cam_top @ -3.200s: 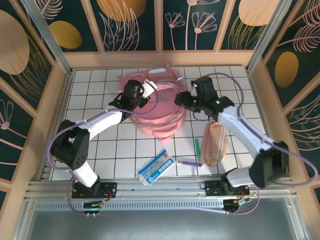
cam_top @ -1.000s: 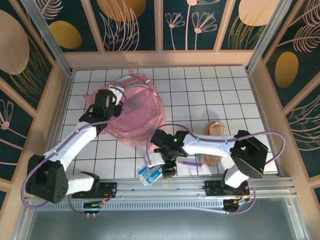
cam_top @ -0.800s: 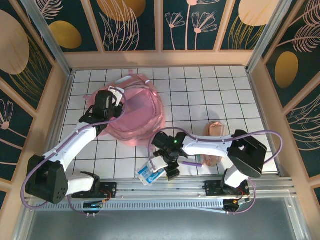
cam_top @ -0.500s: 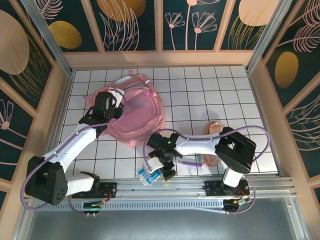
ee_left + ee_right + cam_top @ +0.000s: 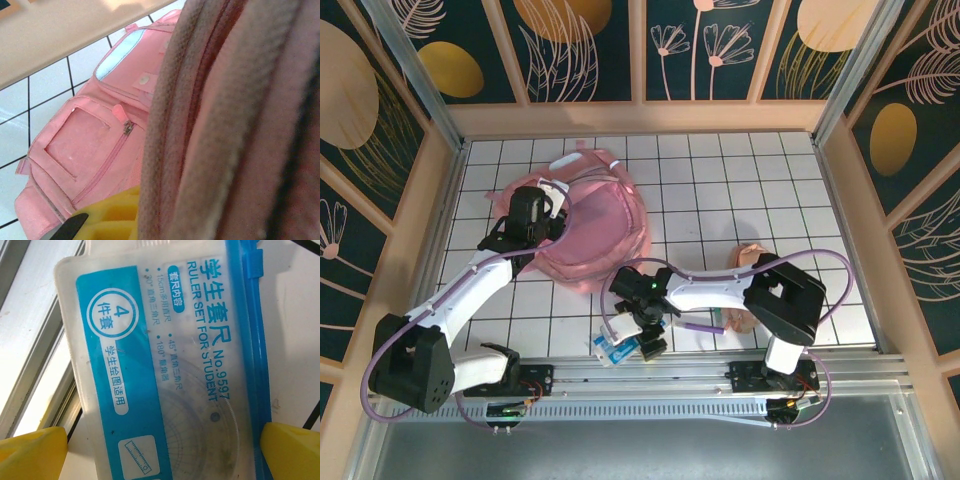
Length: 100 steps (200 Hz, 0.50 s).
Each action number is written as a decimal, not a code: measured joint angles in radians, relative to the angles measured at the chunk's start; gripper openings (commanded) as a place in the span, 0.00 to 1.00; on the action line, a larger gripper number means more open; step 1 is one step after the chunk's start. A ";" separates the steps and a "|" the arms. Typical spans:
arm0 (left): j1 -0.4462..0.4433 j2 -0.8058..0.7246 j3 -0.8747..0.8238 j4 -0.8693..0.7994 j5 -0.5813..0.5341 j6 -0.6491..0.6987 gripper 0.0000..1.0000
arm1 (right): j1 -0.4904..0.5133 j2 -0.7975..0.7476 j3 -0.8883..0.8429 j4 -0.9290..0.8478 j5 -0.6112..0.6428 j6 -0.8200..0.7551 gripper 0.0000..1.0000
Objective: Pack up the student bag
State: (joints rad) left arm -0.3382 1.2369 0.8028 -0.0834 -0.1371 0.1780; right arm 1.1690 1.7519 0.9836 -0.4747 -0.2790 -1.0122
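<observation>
The student bag (image 5: 605, 225), a large pink backpack, lies at the back left of the tiled table. My left gripper (image 5: 540, 208) is shut on a fold of its fabric at the left rim. In the left wrist view that fold (image 5: 220, 125) looms close, with one yellow finger pad (image 5: 107, 220) beside it and the bag's zipped front pockets (image 5: 85, 150) beyond. A blue-and-clear ruler set pouch (image 5: 604, 348) lies by the near edge. My right gripper (image 5: 630, 340) hovers over the ruler set pouch (image 5: 165, 355), open, and its yellow fingertips (image 5: 30, 452) straddle it.
A peach-pink pencil pouch (image 5: 752, 262) lies at the right, partly under my right arm. The metal rail (image 5: 650, 375) runs along the near edge, right beside the ruler pouch and close to my right fingers. Wooden walls (image 5: 435, 200) fence the table.
My right gripper has slid left and nearer over the ruler set pouch and its jaws have spread wider. The left gripper keeps its hold on the bag, almost still.
</observation>
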 measured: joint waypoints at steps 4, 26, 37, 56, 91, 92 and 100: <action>0.000 0.000 0.000 0.000 0.000 0.000 0.00 | 0.000 0.001 0.000 0.001 0.000 0.005 0.95; 0.000 0.000 -0.003 0.003 0.004 0.000 0.00 | 0.000 0.004 0.003 0.015 0.000 0.043 0.78; 0.000 0.000 -0.006 0.004 0.007 0.000 0.00 | 0.000 0.004 0.002 0.031 0.005 0.068 0.68; 0.000 0.000 -0.006 0.004 0.010 0.000 0.00 | 0.000 0.004 0.003 0.050 0.018 0.099 0.51; 0.000 0.000 -0.006 0.004 0.011 0.000 0.00 | -0.003 -0.002 0.003 0.089 0.045 0.114 0.33; 0.000 0.000 -0.006 0.005 0.011 0.000 0.00 | -0.003 -0.002 0.003 0.090 0.046 0.109 0.33; 0.000 0.000 -0.007 0.004 0.011 0.000 0.00 | -0.007 -0.006 0.003 0.096 0.047 0.115 0.26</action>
State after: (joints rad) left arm -0.3382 1.2369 0.7959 -0.0792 -0.1257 0.1783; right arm 1.1622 1.7458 0.9867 -0.3790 -0.2321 -0.8974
